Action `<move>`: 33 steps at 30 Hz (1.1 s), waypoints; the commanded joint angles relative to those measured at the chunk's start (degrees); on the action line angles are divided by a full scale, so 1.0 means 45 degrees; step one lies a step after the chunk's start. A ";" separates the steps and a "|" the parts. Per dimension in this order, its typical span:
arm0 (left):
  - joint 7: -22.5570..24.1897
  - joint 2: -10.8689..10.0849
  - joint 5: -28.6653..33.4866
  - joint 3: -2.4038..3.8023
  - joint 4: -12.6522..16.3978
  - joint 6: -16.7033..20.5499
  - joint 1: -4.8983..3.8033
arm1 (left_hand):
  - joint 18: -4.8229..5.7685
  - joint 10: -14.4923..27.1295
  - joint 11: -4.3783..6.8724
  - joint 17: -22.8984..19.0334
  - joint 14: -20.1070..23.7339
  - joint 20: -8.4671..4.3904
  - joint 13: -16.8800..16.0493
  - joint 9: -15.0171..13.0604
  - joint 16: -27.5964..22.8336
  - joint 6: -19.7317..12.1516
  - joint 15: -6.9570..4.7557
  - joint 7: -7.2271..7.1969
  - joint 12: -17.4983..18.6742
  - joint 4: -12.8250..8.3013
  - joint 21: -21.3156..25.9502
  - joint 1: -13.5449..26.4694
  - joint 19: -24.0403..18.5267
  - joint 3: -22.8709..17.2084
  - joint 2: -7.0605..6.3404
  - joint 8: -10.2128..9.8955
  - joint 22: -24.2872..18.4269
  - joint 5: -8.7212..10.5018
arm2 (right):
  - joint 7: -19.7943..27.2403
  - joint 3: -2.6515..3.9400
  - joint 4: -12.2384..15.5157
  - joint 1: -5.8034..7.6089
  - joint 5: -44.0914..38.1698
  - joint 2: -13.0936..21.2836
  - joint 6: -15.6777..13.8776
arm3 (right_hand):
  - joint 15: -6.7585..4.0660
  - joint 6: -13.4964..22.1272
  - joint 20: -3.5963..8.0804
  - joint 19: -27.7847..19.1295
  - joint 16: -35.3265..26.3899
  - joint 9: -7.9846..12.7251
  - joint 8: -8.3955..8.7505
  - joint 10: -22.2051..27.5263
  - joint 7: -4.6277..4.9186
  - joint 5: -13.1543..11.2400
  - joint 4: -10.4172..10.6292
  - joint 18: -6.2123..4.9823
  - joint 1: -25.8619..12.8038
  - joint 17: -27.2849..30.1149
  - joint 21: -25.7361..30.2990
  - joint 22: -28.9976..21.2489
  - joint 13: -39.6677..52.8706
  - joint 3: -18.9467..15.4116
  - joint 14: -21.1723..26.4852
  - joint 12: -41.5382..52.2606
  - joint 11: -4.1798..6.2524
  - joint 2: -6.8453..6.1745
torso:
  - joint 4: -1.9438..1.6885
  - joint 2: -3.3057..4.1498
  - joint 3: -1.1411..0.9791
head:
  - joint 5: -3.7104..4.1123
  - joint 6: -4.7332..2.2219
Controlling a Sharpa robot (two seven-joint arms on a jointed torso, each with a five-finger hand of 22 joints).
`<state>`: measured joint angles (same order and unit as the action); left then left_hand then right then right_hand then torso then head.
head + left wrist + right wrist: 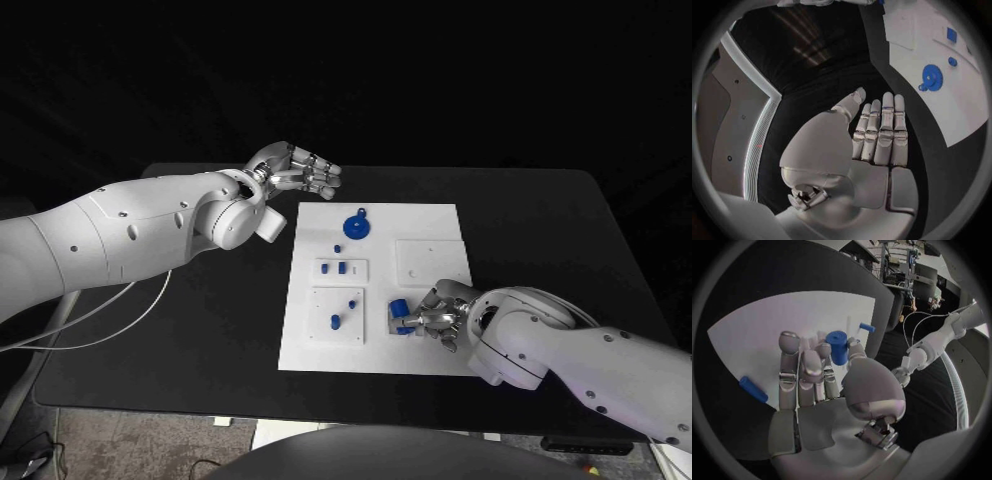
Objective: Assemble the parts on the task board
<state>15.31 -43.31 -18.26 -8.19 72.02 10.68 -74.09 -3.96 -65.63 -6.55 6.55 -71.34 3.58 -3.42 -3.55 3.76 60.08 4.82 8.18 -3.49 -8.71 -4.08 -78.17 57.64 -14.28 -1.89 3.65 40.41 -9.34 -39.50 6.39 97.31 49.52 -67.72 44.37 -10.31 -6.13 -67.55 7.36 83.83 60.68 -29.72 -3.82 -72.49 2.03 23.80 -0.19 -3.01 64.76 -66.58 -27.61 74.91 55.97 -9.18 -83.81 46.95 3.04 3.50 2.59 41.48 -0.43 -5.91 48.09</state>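
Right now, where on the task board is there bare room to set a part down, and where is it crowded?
The task board is bare along its far right edge, beside the gear, and on the plain square plate. The near edge below the left plates is bare too. It is crowded at the near right, where the right hand grips a blue cylinder. The left hand sits off the board.

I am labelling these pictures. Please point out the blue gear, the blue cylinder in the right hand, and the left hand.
blue gear [356,226]: head view, on the middle of its disc.
blue cylinder [838,346]: right wrist view, on its side wall.
left hand [873,140]: left wrist view, on the straight fingers.
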 commanded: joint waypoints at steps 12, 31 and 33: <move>0.0058 0.0002 0.0069 0.0008 0.0039 -0.0181 -0.0009 | 0.0068 -0.0033 -0.0034 0.0006 -0.0007 0.0011 0.0015 -0.0008 -0.0023 -0.0048 -0.0013 0.0014 0.0027 0.0016 -0.0062 0.0098 0.0017 -0.0052 0.0011 -0.0007 0.0010 -0.0058 | 0.0008 -0.0083 -0.0128 -0.0034 -0.0342 -0.0075 0.0324 | 0.0049 -0.0159 -0.0070 0.0471 -0.0056 -0.0154 0.0029 0.0145 -0.0108 -0.3703 0.3372 -0.0026 -0.0535 0.0001 0.0101 0.0630 -0.0072 0.0327 -0.0020 0.0000 -0.0120 -0.1615 | 0.0018 0.0000 -0.0012 | -0.0023 0.0009; 0.0052 -0.0019 0.0069 0.0007 0.0032 -0.0202 -0.0009 | 0.0068 -0.0033 -0.0034 0.0006 -0.0007 0.0011 0.0015 -0.0008 -0.0023 -0.0048 -0.0013 0.0014 0.0027 0.0016 -0.0062 0.0098 0.0017 -0.0052 0.0011 -0.0007 0.0010 -0.0058 | 0.1617 -0.0114 0.0149 -0.0038 0.0246 0.0327 0.0160 | 0.0057 -0.0254 -0.0055 0.0484 0.0072 -0.0129 0.0033 -0.0009 -0.0108 -0.3410 0.0964 -0.0050 -0.0063 -0.0073 -0.0113 0.0678 0.0227 -0.0188 -0.0035 0.0341 -0.0079 -0.0694 | 0.0018 0.0003 -0.0020 | 0.0061 -0.0012; 0.0050 -0.0024 0.0069 0.0007 0.0033 -0.0207 -0.0009 | 0.0068 -0.0033 -0.0034 0.0006 -0.0007 0.0011 0.0015 -0.0008 -0.0023 -0.0048 -0.0013 0.0014 0.0027 0.0016 -0.0062 0.0098 0.0017 -0.0052 0.0011 -0.0007 0.0010 -0.0058 | 0.1747 -0.0114 0.0197 -0.0038 0.0295 0.0396 0.0148 | 0.0053 -0.0271 -0.0051 0.0491 0.0087 -0.0119 0.0034 -0.0025 -0.0115 -0.3042 0.0895 -0.0049 -0.0049 -0.0081 -0.0156 0.0687 0.0254 -0.0218 -0.0036 0.0370 -0.0075 -0.0710 | 0.0021 0.0003 -0.0023 | 0.0066 -0.0013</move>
<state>15.21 -43.44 -18.26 -8.19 72.03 10.53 -74.09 -3.95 -65.63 -6.56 6.54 -71.34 3.58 -3.42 -3.55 3.76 60.08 4.82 8.18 -3.49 -8.70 -4.08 -78.17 57.64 -14.28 -1.89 3.65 40.39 -9.33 -34.92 5.90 97.96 49.41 -67.49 46.03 -9.93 -6.12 -68.66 7.35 83.83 60.80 -30.31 -3.87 -72.28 1.47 11.15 3.99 -3.01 64.26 -66.91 -28.01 74.90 57.11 -10.27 -83.81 48.51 2.65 0.30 2.66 41.50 -0.54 -5.64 48.02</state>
